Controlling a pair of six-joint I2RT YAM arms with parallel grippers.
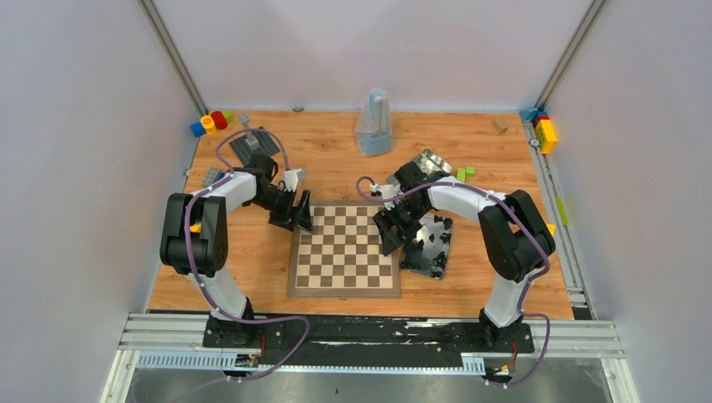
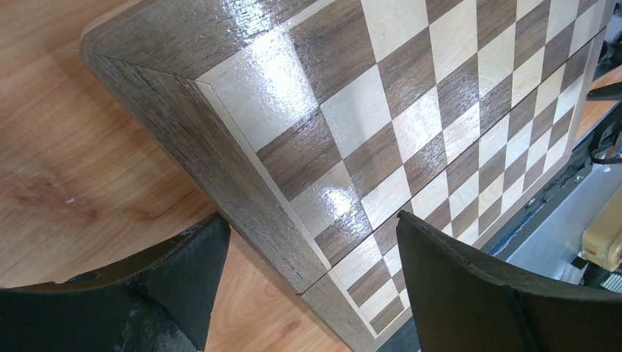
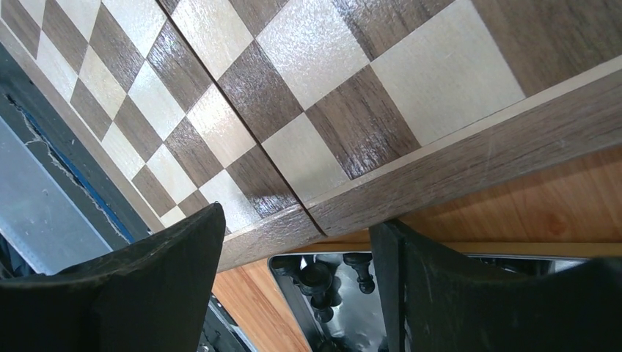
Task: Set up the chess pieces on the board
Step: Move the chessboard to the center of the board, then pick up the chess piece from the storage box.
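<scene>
The board [image 1: 344, 249] is checkered dark brown and cream, the chess pieces [image 3: 317, 277] black and white, the table [image 1: 470, 159] orange woodgrain

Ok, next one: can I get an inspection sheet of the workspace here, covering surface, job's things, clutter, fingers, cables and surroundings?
Surface: wooden table, no spills seen.
Job's things: board lies flat at centre with no pieces on its squares. Black chess pieces lie in a metal tin to its right. White pieces lie in a second tin behind that one.
Clutter: grey studded plate, green blocks, clear bag, coloured blocks in the far corners.
Fingers: left fingers open, either side of the board's left edge. Right fingers open, either side of its right edge. Both hold nothing.
Cables: purple cables loop along both arms, none across the board.
Surroundings: white walls, metal rails.
</scene>
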